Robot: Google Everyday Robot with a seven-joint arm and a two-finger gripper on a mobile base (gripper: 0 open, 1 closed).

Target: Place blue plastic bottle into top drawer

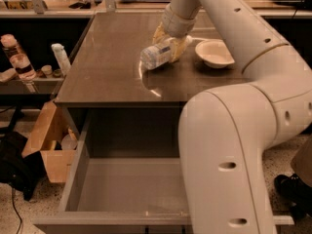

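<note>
The blue plastic bottle [154,56], clear and ribbed with a pale label, lies tilted on its side on the brown table top [107,62]. My gripper [169,42] reaches down from the arm at the table's back right, and its yellowish fingers [179,47] sit on either side of the bottle's far end, shut on it. The top drawer [122,191] is pulled open below the table's front edge, and its grey floor is bare. My white arm covers the drawer's right part.
A white bowl [214,53] stands just right of the gripper. A wooden box [48,145] sits on the floor to the left of the drawer. On a low shelf at the left stand an opaque white bottle [61,57] and a pink-capped bottle [14,57].
</note>
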